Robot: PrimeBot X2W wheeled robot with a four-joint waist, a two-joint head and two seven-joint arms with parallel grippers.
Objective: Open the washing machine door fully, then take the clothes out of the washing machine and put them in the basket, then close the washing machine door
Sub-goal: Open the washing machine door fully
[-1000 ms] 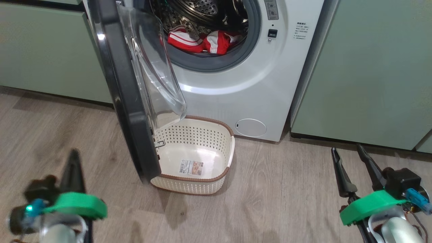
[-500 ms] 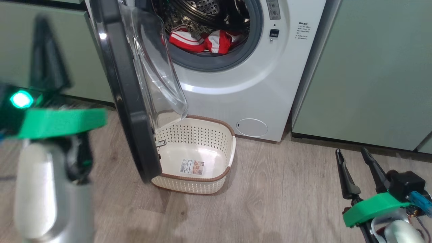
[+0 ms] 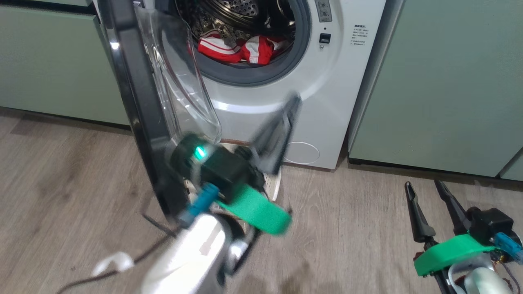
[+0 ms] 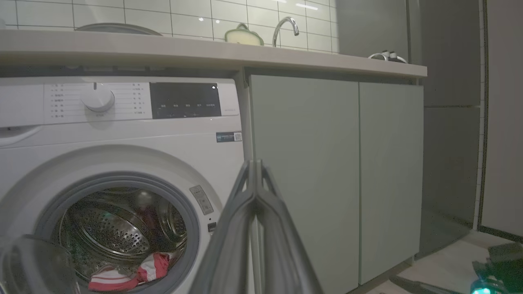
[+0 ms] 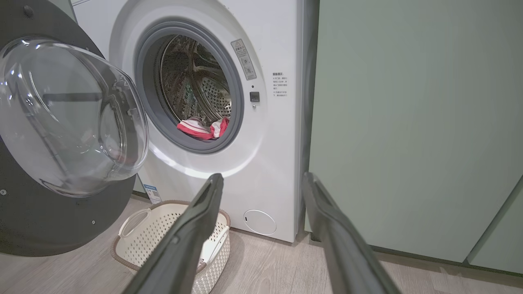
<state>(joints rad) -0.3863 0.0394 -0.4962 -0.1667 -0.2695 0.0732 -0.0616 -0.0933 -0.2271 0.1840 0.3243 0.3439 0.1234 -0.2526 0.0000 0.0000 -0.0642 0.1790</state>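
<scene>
The washing machine [image 3: 286,81] stands with the washing machine door [image 3: 135,102] swung out to the left, its clear glass bowl [image 3: 175,81] facing the drum. The red and white clothes [image 3: 241,49] lie at the drum's front lip. My left gripper [image 3: 293,102], blurred and shut on nothing, points up-right in front of the machine. Its arm covers most of the basket [image 3: 274,183]. In the left wrist view its fingers [image 4: 255,163] meet at the tip, right of the clothes [image 4: 130,273]. My right gripper [image 3: 423,184] is open, low at the right. In the right wrist view it [image 5: 261,177] faces the machine [image 5: 265,122], the door [image 5: 69,118], the clothes [image 5: 204,128] and the basket [image 5: 163,228].
Pale green cabinets [image 3: 441,81] flank the machine on both sides. A small round white flap [image 3: 302,153] sits low on the machine's front. A dark cable [image 3: 155,222] trails over the wooden floor [image 3: 347,228]. A countertop with a tap [image 4: 286,24] runs above.
My left arm has swung from the left of the door across to the front of the machine, above the basket. The head camera has shifted slightly. The right gripper stays put.
</scene>
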